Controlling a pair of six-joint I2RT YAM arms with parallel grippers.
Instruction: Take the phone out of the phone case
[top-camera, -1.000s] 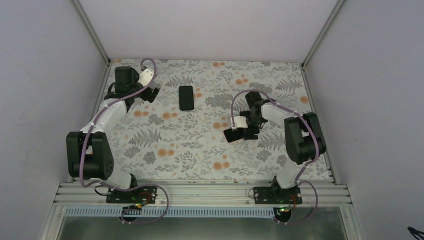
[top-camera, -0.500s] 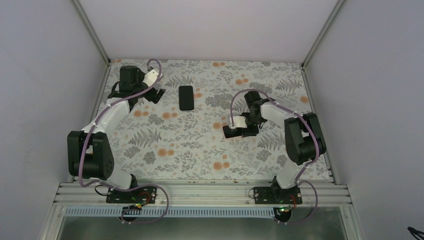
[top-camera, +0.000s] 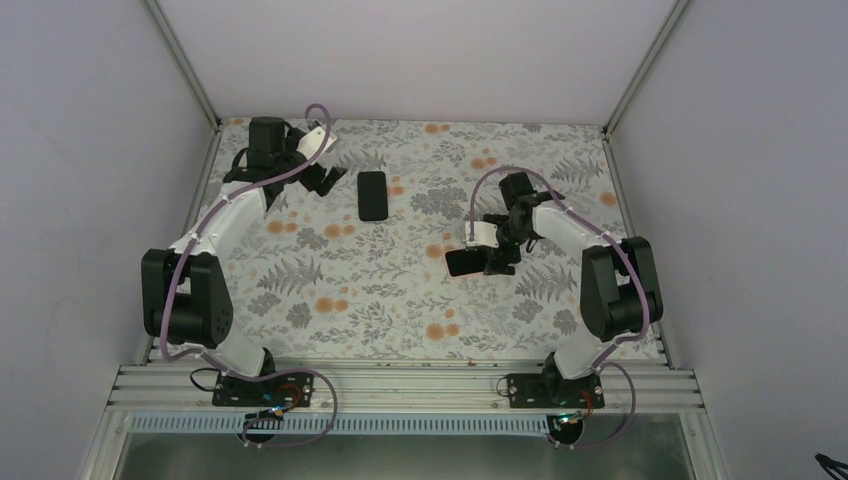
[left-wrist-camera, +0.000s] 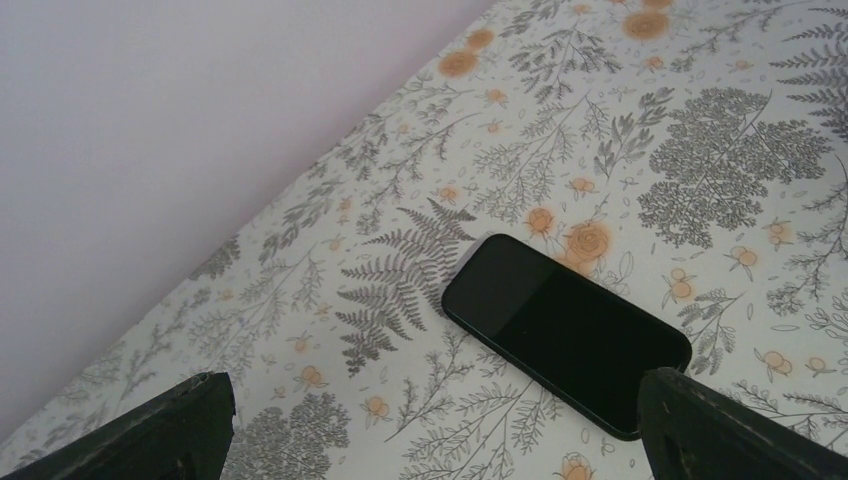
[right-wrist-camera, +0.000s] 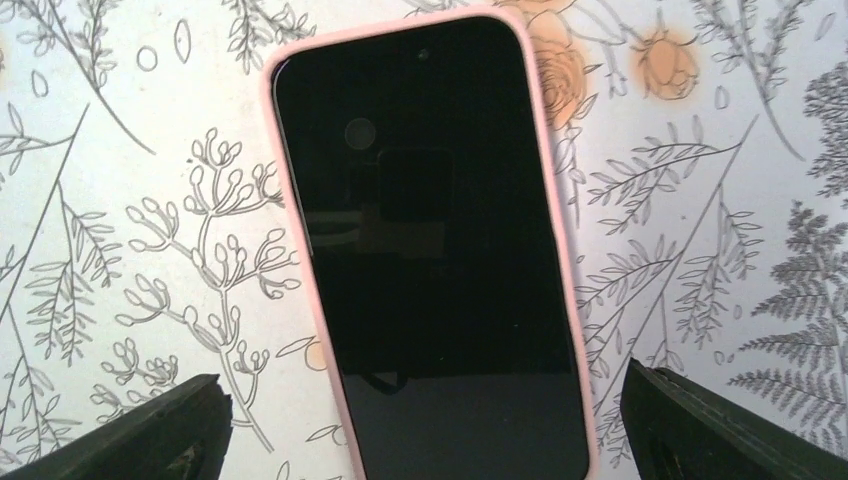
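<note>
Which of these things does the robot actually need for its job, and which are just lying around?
For the job: the phone, the pink case around it, the right fingers, open near it.
Just lying about: the second black phone, bare of any case, farther back; the flowered table cover.

A phone (right-wrist-camera: 440, 260) sits inside a phone case (right-wrist-camera: 522, 28). It lies flat on the right half of the table (top-camera: 350, 300). The right gripper (top-camera: 492, 258) hangs over the end of it that is nearest the right arm, with one finger on each side. Another phone (top-camera: 372, 195) lies flat near the back of the table, a bit left of the middle. The two phones are well apart. The left gripper (top-camera: 327, 180) is just left of that other phone, near the back left corner.
</note>
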